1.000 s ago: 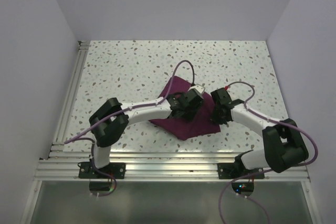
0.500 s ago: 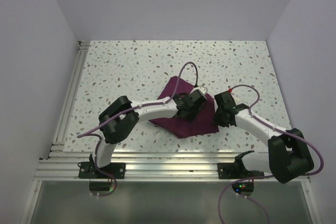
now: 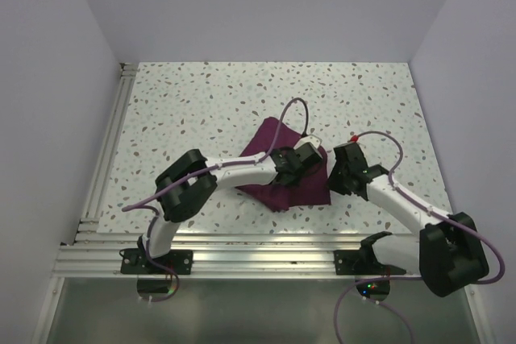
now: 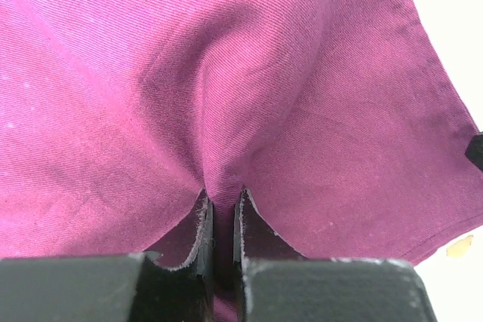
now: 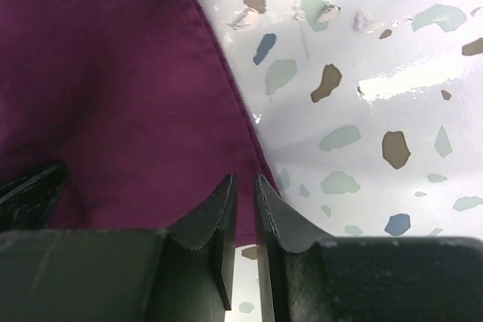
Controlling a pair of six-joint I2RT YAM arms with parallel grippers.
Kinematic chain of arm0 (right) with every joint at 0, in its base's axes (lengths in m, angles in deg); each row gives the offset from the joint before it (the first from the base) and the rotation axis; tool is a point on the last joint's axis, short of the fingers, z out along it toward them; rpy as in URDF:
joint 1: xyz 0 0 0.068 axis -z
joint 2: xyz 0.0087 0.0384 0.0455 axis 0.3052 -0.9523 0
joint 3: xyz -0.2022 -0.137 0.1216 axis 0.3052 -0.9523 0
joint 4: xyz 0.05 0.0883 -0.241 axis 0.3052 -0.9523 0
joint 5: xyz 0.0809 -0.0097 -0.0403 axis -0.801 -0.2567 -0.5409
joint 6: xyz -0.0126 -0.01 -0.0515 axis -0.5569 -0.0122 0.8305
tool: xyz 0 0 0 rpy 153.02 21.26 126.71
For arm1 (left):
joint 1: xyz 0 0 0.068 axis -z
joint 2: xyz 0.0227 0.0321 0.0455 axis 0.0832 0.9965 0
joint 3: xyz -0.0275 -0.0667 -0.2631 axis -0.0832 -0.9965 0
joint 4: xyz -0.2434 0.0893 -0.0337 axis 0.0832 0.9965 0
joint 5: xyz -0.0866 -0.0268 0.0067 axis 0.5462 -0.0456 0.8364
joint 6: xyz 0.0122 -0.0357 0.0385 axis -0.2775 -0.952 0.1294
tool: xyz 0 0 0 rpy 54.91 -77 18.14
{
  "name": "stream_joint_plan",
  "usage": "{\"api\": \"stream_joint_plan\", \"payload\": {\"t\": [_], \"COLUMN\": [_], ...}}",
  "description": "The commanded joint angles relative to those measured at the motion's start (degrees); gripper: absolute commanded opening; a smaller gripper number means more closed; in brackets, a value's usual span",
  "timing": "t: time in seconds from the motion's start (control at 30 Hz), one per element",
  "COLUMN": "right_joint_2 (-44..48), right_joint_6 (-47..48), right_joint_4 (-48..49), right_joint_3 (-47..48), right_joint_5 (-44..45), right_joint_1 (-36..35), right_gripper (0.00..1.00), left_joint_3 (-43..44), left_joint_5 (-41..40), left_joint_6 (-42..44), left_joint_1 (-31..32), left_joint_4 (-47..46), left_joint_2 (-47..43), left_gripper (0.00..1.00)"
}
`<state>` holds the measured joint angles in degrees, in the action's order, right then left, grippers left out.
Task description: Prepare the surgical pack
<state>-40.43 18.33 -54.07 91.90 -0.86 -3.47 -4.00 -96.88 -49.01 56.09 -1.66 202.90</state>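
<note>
Risks:
- My left claw [image 4: 223, 213] clenched on thin pinched ridge of cloth [image 4: 249, 73]. Hard pull could slip it free, or drag whole cloth over counter [image 5: 362, 50] and spoil fold.
- My right claw [image 5: 243, 201] open just a narrow slit at cloth hem; cannot tell if hem caught. If not, lift comes up bare and cloth goes lopsided.
- Claws near each other, could bump.

Cloth: mid-frame in top view, on counter. Fills left wrist view ahead of claw. Upper left of right wrist view, hem running down to claw tips.
</note>
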Motion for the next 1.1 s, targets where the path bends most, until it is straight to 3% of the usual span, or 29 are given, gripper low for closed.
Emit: {"api": "stream_joint_plan", "payload": {"t": [0.0,0.17,0.37,0.6,1.07], "right_joint_2": [2.8,6.1,9.5,6.1,-0.3], "right_joint_6": [1.5,3.6,3.8,4.4,0.5], "right_joint_4": [2.3,9.2,19.5,24.5,46.3], "right_joint_3": [-0.1,-3.5,-8.4,-8.2,-14.4], "right_joint_5": [-1.3,-7.9,-15.9,-19.4,-25.0], "right_joint_1": [0.3,0.3,0.2,0.3,-1.3], "right_gripper": [0.19,0.22,0.25,0.25,0.26], "left_joint_3": [0.6,3.0,8.6,12.3,15.9], "left_joint_5": [-2.7,-6.2,-10.0,-11.1,-15.3], "left_joint_6": [1.6,4.1,6.5,7.8,8.8], "left_joint_1": [0.2,1.2,2.0,2.5,2.7], "left_joint_4": [5.3,8.4,15.0,18.4,21.6], "left_joint_2": [-1.4,-7.4,-8.7,-8.2,-10.2], "left_gripper": [0.0,0.0,0.0,0.0,0.0]}}
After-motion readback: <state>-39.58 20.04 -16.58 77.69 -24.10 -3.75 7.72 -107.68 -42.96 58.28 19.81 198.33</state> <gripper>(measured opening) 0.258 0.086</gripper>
